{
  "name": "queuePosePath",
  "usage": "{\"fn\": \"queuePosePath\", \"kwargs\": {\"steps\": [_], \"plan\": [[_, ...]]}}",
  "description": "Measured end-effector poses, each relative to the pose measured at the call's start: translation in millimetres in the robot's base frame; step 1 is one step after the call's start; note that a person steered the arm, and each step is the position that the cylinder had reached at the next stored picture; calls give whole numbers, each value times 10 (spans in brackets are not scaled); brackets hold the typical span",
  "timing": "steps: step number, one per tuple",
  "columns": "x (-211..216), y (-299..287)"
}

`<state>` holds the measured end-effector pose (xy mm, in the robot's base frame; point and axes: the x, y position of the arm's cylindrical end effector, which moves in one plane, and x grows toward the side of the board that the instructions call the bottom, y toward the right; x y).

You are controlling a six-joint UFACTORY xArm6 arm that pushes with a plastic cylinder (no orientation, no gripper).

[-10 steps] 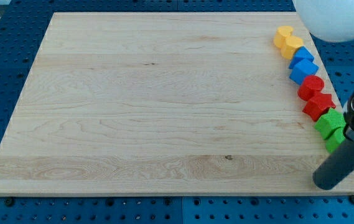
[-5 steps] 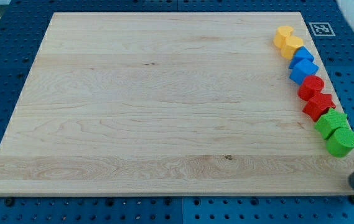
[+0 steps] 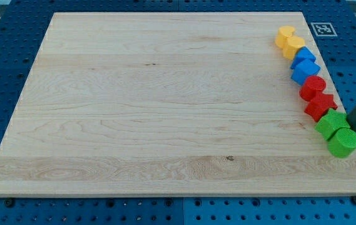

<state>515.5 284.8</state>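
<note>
A curved row of blocks runs down the board's right edge. From the view's top: two yellow blocks (image 3: 289,41), two blue blocks (image 3: 304,65), a red cylinder (image 3: 313,86), a red star-like block (image 3: 320,106), a green star-like block (image 3: 331,123) and a green cylinder (image 3: 343,142). My dark rod enters from the view's right edge, and my tip (image 3: 353,126) sits just right of the green blocks, close to or touching the green cylinder's upper right side.
The wooden board (image 3: 165,106) lies on a blue perforated table. A black-and-white marker tag (image 3: 322,29) sits beyond the board's top right corner.
The rod swung from the board's lower right corner out toward the right edge, then up to beside the green blocks. The white arm body has left the top right. The green star-like block shifted slightly left; other blocks unmoved.
</note>
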Motion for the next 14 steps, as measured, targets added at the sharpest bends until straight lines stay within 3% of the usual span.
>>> {"fn": "queuePosePath", "kwargs": {"steps": [3, 5, 8, 9, 12, 14], "plan": [[0, -601], [132, -641], [145, -1368], [207, -1236], [239, -2240], [-294, -2707]]}}
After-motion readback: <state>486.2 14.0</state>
